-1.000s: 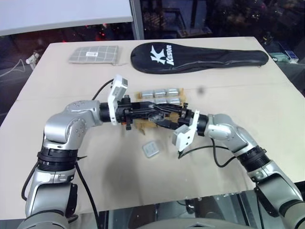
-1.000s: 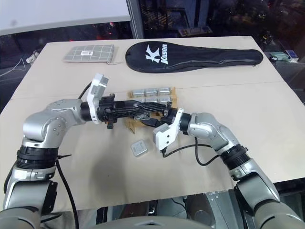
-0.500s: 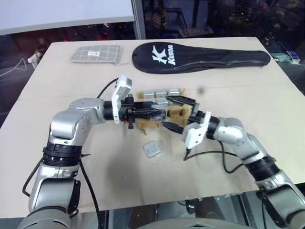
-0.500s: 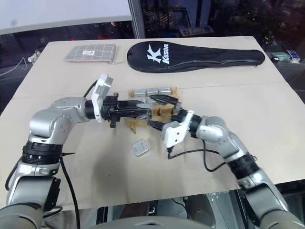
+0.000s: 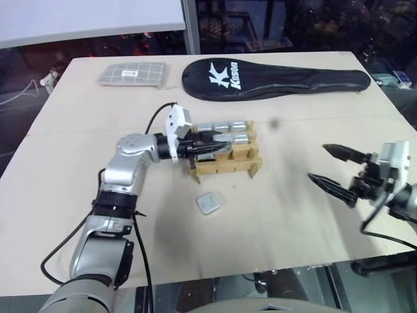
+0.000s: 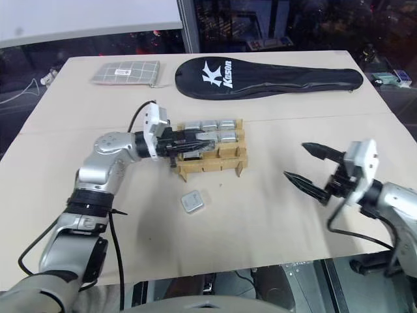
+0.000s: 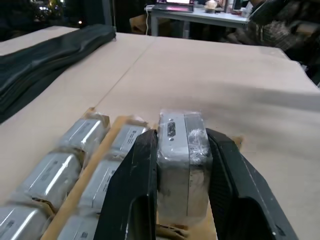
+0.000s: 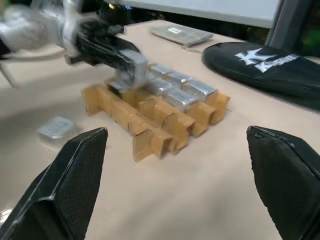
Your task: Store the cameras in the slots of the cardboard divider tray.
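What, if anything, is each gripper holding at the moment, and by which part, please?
The left gripper pinches a camera by its two broad side faces, above the cardboard divider tray. The right gripper is open and holds nothing.

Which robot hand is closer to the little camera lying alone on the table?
The left. The left gripper is over the cardboard divider tray, just behind the loose camera, and holds another camera. The right gripper hangs open, far off to the right.
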